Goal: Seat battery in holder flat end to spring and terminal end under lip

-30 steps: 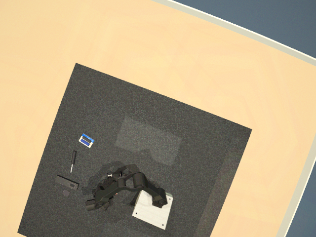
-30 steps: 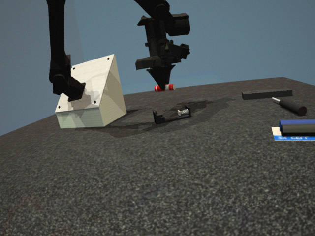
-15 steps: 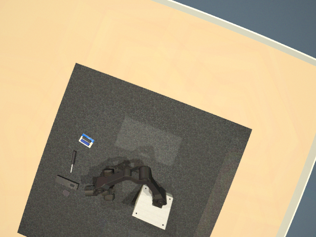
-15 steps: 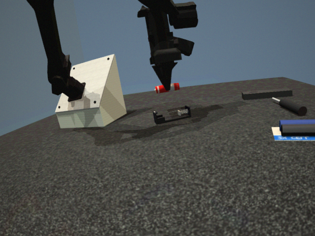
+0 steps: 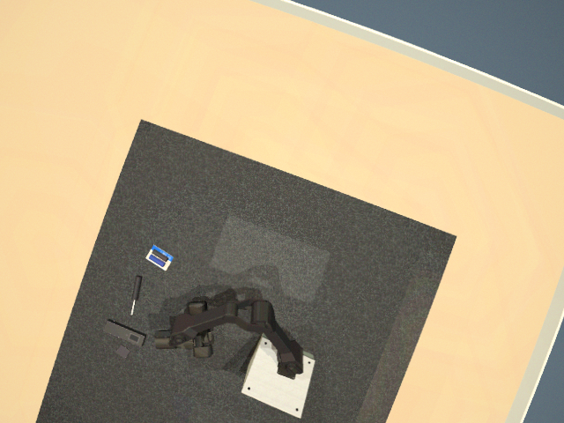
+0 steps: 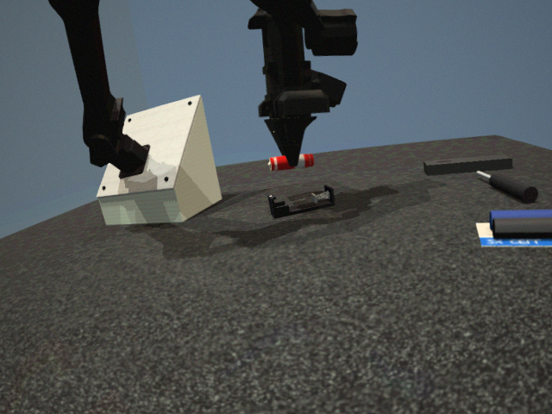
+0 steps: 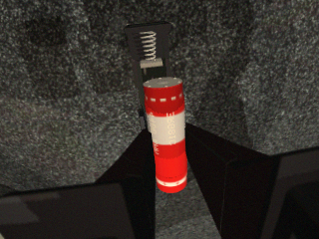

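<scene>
Battery (image 6: 291,161) level in downward-pointing pincer (image 6: 291,161), above the holder (image 6: 301,201).

Layout, referenced to the holder (image 6: 301,201) on the mat (image 6: 267,311), exterior view: battery (image 6: 291,161) directly above it, off the mat, lying level between the fingers of the gripper (image 6: 291,160); mounting block (image 6: 159,164) to its left; flat bar (image 6: 467,164), screwdriver (image 6: 508,185) and card with two cylinders (image 6: 519,228) well to its right.

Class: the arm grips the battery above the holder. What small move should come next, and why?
Probably a slow, straight descent. The gripper holds the battery level in the air, roughly lined up over the empty holder, whose spring lies beyond the battery's far end in the wrist view. Lowering gently avoids forcing the lip.
</scene>
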`<move>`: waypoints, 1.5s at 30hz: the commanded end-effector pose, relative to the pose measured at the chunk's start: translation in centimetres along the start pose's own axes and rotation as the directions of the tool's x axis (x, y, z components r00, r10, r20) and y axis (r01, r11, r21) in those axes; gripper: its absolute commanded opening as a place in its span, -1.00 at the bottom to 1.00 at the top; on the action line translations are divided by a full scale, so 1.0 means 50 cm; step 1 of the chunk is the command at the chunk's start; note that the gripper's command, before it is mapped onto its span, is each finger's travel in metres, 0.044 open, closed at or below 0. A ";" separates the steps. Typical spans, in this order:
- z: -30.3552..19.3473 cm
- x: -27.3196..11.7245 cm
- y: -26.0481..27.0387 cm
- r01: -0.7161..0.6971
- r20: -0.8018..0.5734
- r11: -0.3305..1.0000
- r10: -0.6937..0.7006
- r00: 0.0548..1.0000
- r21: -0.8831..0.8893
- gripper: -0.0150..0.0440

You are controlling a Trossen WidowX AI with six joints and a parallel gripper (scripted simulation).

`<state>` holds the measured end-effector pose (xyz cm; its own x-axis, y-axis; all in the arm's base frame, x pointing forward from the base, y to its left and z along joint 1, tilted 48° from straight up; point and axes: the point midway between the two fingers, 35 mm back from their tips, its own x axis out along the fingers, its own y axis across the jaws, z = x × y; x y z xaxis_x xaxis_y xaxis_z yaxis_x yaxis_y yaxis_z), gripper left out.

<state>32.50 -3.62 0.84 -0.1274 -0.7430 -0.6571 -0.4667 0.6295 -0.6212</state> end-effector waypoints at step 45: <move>0.013 0.087 0.003 -0.009 -0.354 0.998 -0.011 0.935 -0.056 -0.29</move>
<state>32.48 -6.42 -1.96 -0.4099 -0.7792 -0.4742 -0.5048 0.6268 -0.5935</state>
